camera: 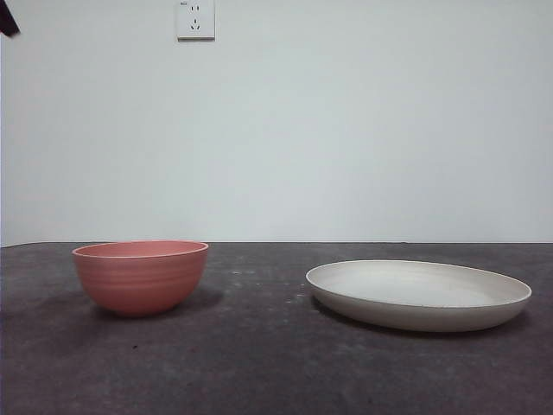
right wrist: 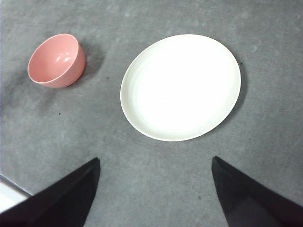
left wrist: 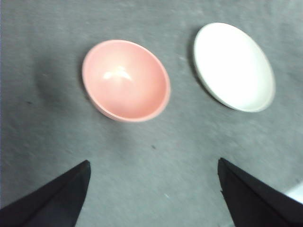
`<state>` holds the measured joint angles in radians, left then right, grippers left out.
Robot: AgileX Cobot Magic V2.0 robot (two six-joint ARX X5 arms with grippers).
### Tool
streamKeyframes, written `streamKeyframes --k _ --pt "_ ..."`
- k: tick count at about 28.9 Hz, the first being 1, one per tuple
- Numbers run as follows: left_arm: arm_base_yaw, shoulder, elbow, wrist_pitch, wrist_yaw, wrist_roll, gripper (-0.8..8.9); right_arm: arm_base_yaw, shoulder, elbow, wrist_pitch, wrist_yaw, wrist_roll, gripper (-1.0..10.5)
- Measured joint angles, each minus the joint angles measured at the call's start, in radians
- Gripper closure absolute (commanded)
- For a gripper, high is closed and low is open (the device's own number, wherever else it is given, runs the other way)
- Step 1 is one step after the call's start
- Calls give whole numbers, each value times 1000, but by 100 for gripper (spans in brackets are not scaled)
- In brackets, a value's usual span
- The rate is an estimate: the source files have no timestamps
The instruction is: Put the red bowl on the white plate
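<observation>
Dark grey counter (camera: 259,363) carries a small ridged salmon-pink bowl (camera: 141,277), apart from a wide off-white plate (camera: 418,295). Left tool (left wrist: 154,189) and right tool (right wrist: 156,187) gape wide, empty.

My left gripper (left wrist: 154,194) shows as two flat black wedges, matte and plain, each tapering to a sharp tip. My right gripper (right wrist: 156,191) looks the same: two black triangular jaws with straight edges and no markings, screws or cables showing. In the front view, only a small black tip (camera: 8,17) of me shows.
</observation>
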<state>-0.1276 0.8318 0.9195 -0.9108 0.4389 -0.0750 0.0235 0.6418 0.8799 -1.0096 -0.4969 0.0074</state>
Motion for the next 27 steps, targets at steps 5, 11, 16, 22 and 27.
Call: streamKeyframes --k 5,11,16,22,27 --pt "-47 140 72 16 -112 -12 380 0 0 0 0 0 0 572" --pt "-114 346 157 51 -221 -13 382 0 0 0 1 0 0 572" --pt "-161 492 179 124 -304 -13 382 0 0 0 1 0 0 572" --pt "-189 684 185 224 -433 -12 383 0 0 0 1 0 0 573" --pt "-189 772 185 279 -434 -12 427 0 0 0 3 0 0 573"
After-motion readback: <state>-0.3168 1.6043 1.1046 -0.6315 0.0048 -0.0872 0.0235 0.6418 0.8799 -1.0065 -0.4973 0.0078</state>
